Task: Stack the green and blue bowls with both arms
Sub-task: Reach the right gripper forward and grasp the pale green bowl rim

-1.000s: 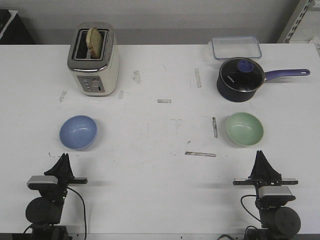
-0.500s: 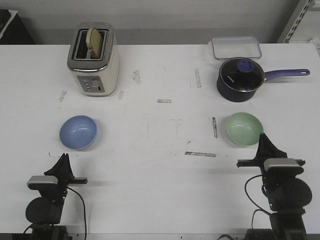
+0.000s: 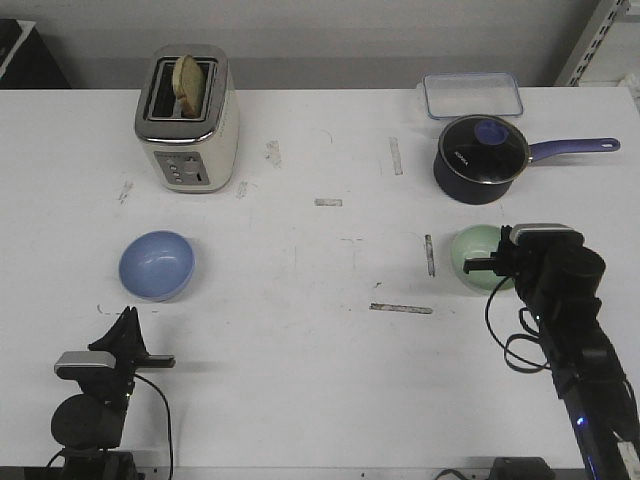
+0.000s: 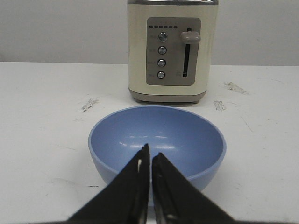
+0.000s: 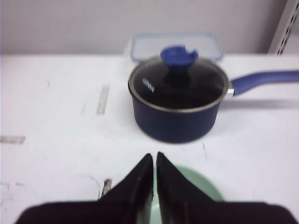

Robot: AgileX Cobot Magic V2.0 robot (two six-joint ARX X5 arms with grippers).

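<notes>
Mint green bowl (image 3: 478, 257) upright, rim up, near saucepan (image 3: 481, 158); right gripper (image 5: 154, 161) over it, fingers pressed together. Blue bowl (image 3: 157, 265) upright, bare table (image 3: 320, 330) around; left gripper (image 4: 150, 158) closed, empty.

- A white table (image 3: 320, 400) spreads under and ahead of both the left claw (image 3: 127, 314) and the right claw (image 5: 154, 158); it fills most of the front view.
- Its top is scuffed, with grey smudges and short strips of worn tape; one tape strip (image 3: 401, 308) lies near the right claw, on the side toward the left claw.
- A plain grey wall (image 3: 350, 40) rises behind the table's far edge, well ahead of both claws.
- A pale metal shelf upright (image 3: 592, 40), pierced with holes, leans in far ahead of the right claw and outward of it.
- A dark piece of furniture (image 3: 25, 55), too cropped to identify, sits far ahead of the left claw and outward of it.
- The light is even and soft, with faint shadows on the table.
</notes>
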